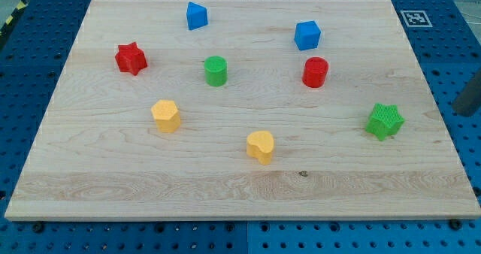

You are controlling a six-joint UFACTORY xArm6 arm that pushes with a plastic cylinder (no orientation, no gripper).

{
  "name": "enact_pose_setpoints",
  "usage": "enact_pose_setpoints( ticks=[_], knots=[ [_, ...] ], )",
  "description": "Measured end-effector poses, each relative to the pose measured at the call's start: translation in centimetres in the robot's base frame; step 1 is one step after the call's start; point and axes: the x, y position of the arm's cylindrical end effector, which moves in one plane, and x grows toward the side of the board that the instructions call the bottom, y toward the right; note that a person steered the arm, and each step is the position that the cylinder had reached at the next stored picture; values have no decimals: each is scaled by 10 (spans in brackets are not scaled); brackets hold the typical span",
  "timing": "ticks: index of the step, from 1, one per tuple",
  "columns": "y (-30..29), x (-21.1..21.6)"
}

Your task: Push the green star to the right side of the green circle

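Note:
The green star point(385, 121) lies near the board's right edge, low in the view. The green circle point(216, 71) stands left of the middle, well to the star's left and a little higher. My rod enters at the view's right edge, off the board, and my tip point(464, 111) is to the right of the green star, apart from it. It touches no block.
On the wooden board point(248, 186): a red star point(131, 58) at the left, a blue triangular block point(196, 16) at the top, a blue cube point(307, 35), a red circle point(315, 71), a yellow hexagon point(165, 116) and a yellow heart point(261, 146).

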Motion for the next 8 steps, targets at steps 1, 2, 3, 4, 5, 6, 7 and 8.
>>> enact_pose_setpoints(
  ticks=[1,2,3,4,5,6,7,8],
  knots=[
    [-2,24],
    [-34,59],
    [-66,60],
    [-85,53],
    [-85,51],
    [-85,30],
    [-105,28],
    [-142,29]
  ],
)
